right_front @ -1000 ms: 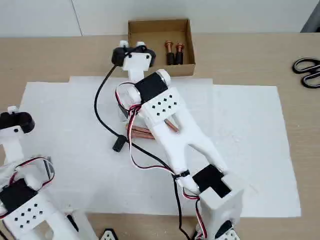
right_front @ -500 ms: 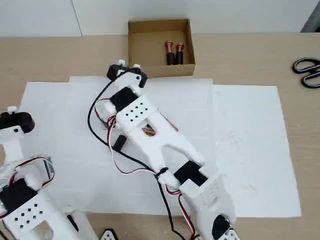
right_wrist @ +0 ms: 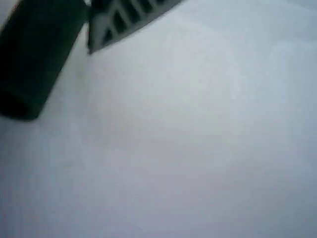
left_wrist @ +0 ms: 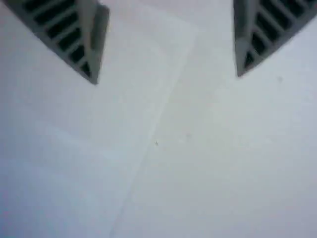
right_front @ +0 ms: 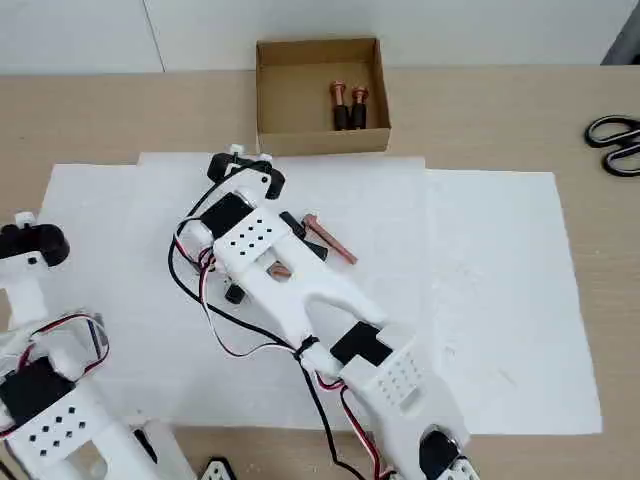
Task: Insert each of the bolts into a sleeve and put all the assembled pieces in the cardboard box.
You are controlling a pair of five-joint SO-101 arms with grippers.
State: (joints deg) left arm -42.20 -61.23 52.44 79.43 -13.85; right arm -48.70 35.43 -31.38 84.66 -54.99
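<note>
Brown cardboard box (right_front: 268, 95): we count two assembled copper-bolt-and-black-sleeve pieces (right_front: 346, 106) inside | white paper (right_front: 480, 280): two loose black plastic sleeves (right_front: 293, 222) and at least two copper bolts (right_front: 332, 242), near the right claw (right_front: 243, 160), whose grip we cannot tell | left claw (left_wrist: 166, 39): fingers spread apart.

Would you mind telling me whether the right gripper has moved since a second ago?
Yes. The right gripper has drawn back from the cardboard box, toward the table's near side, and is now over the white sheet.
</note>
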